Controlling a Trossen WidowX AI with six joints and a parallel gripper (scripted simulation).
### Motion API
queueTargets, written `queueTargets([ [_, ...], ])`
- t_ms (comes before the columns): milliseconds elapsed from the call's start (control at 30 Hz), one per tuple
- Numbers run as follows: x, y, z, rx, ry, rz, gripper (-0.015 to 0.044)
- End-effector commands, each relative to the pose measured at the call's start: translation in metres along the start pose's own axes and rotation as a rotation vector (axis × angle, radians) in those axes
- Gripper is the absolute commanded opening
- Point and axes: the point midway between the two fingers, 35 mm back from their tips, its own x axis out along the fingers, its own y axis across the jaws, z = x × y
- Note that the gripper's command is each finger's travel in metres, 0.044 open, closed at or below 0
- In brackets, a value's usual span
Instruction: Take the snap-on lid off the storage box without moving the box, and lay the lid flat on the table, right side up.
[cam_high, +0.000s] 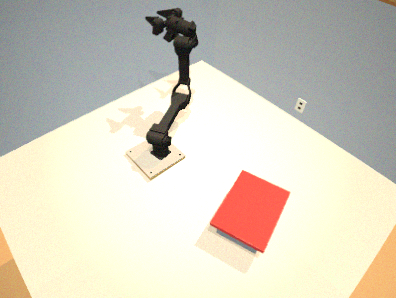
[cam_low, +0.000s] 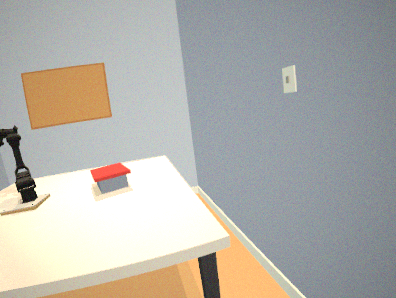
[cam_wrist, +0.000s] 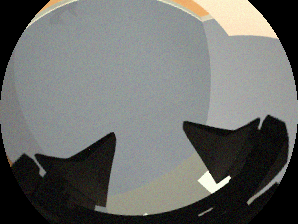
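Two dark pointed fingers fill the bottom of the wrist view, spread wide with nothing between them, only grey-blue wall showing through the gap. From the top view the black claw (cam_high: 162, 19) sits at the end of the black jointed arm (cam_high: 182, 65), raised high and reaching out past the far edge of the white square table (cam_high: 75, 220). Well below and behind the claw, the arm's foot stands on a pale square base plate (cam_high: 139, 162). Far from the claw, on the opposite side of the base plate, the flat red rectangular snap-on lid (cam_high: 251, 209) is seated on the grey-blue storage box (cam_low: 114, 184). Lid and claw are well apart, nothing touching.
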Motion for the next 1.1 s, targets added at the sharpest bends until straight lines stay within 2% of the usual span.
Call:
queueTargets([
  [0,0.001,-0.001,-0.002,-0.006,0.004,0.0,0.0374],
  [167,0.012,-0.042,-0.048,-0.152,0.119,0.002,0.0243],
  [200,0.013,-0.053,-0.059,-0.184,0.15,0.0,0.0235],
  [433,0.012,-0.118,-0.114,-0.344,0.337,-0.027,0.0235],
  [633,-0.009,-0.2,-0.164,-0.488,0.575,-0.093,0.0235],
  [700,-0.013,-0.209,-0.169,-0.502,0.603,-0.098,0.0235],
  [967,-0.073,-0.315,-0.207,-0.633,0.943,-0.217,0.0235],
  [1067,-0.086,-0.333,-0.209,-0.633,1.002,-0.258,0.0235],
])
